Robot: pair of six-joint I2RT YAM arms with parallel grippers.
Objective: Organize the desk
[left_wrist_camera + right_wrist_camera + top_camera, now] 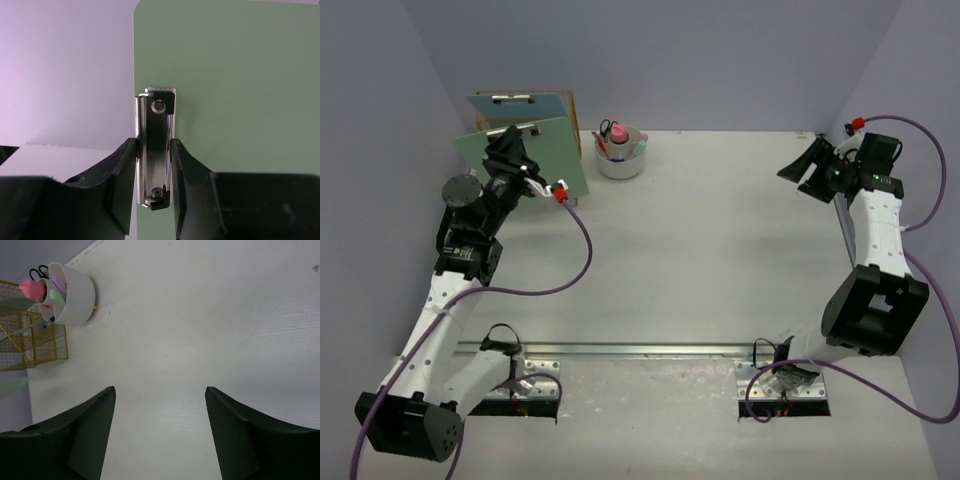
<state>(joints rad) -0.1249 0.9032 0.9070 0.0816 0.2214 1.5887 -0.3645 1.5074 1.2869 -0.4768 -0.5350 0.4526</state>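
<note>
Your left claw sits over the far-left corner of the bench, pinched narrow on the metal clip of a green clipboard, which it holds tilted. The bench is a flat white top with a metal rail along its near edge and lavender walls around it. Behind the green board, a blue clipboard stands in a yellow wire rack. Just right of that, a white cup holds scissors. Your right claw hangs spread wide above the bench's far-right side, well apart from the cup.

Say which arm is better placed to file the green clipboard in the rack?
Probably left. The left gripper is shut on the clipboard's clip beside the rack; the right gripper hangs open across the desk.
</note>
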